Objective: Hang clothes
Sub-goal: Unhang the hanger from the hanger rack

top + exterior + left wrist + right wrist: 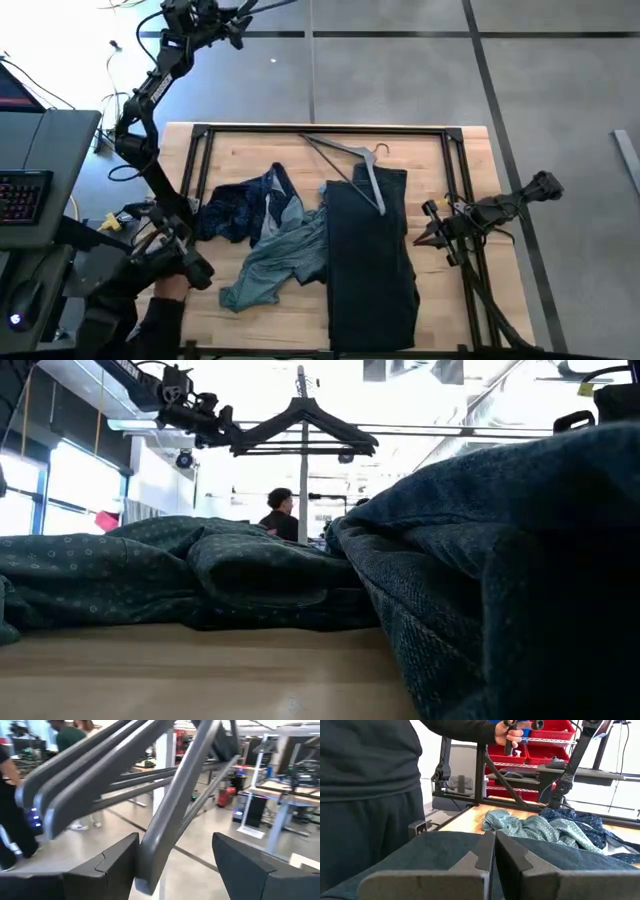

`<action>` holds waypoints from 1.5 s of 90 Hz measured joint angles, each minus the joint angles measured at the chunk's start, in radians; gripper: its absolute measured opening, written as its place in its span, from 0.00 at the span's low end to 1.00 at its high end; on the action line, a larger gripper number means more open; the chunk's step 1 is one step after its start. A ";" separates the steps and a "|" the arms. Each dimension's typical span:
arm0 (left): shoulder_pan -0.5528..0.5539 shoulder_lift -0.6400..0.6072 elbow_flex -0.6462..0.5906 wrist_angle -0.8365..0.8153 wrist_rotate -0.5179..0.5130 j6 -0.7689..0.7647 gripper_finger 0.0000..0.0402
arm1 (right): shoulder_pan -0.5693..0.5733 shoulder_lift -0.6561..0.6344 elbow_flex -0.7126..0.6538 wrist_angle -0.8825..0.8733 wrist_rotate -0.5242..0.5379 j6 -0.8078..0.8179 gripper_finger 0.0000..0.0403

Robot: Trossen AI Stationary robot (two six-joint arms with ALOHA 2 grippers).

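Light wooden table [250, 325] with a dark metal frame around its edges, seen from above. Three garments lie on it. The big black trouser-like piece [370, 255] stretches lengthwise right of centre, touching the teal grey-green shirt [275, 265], which sits crumpled in the middle. The navy dotted shirt [240, 205] bunches just beside it, overlapping its upper edge. A thin grey hanger [350, 160] rests near the far edge, its lower end on the black piece.

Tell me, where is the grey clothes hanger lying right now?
In the high view the hanger lies near the table's far edge, its lower end resting on the black trousers, right of the navy shirt.
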 joint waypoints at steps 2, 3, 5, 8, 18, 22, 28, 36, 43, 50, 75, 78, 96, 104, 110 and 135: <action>0.000 0.000 0.000 0.000 0.010 -0.002 0.57 | 0.000 0.000 0.000 0.000 0.000 0.000 0.00; 0.000 0.000 0.000 0.001 0.016 -0.002 0.57 | 0.000 0.000 0.000 0.000 0.000 0.000 0.00; 0.000 0.000 0.000 0.001 0.032 -0.002 0.56 | 0.000 0.000 0.000 0.000 0.000 0.000 0.00; 0.000 0.000 0.000 0.001 0.060 -0.002 0.56 | 0.000 0.000 0.000 0.000 0.000 0.000 0.00; -0.001 0.000 0.000 0.002 0.164 -0.028 0.51 | 0.000 0.000 0.000 0.000 0.000 0.000 0.00; -0.002 0.000 0.000 0.002 0.194 -0.046 0.49 | 0.000 0.000 0.000 0.000 0.000 0.000 0.00; -0.006 0.000 0.000 0.016 0.222 -0.079 0.45 | 0.000 0.000 0.000 0.000 0.000 0.000 0.00; -0.016 0.000 0.000 0.066 0.236 -0.130 0.39 | 0.000 0.000 0.000 0.000 0.000 0.000 0.00; -0.029 -0.001 0.000 0.110 0.236 -0.161 0.35 | 0.000 0.000 0.000 0.000 0.000 0.000 0.00; -0.042 -0.002 0.000 0.136 0.231 -0.185 0.31 | 0.000 0.000 0.000 0.000 0.000 0.000 0.00; -0.078 -0.002 0.000 0.130 0.166 -0.185 0.13 | 0.000 0.000 0.000 0.000 0.000 0.000 0.00; -0.079 -0.002 0.000 0.130 0.160 -0.185 0.09 | 0.000 0.000 0.000 0.000 0.000 0.000 0.00; -0.085 -0.001 0.000 0.161 0.193 -0.239 0.05 | 0.000 0.000 0.000 0.000 0.000 0.000 0.00; -0.085 -0.004 0.000 0.187 0.203 -0.271 0.05 | 0.000 0.000 0.000 0.000 0.000 0.000 0.00; -0.085 -0.015 -0.002 0.191 0.203 -0.279 0.05 | 0.000 0.000 0.000 0.000 0.000 0.000 0.00; -0.088 -0.098 0.003 0.221 0.246 -0.236 0.05 | 0.000 0.000 0.000 0.000 0.000 0.000 0.00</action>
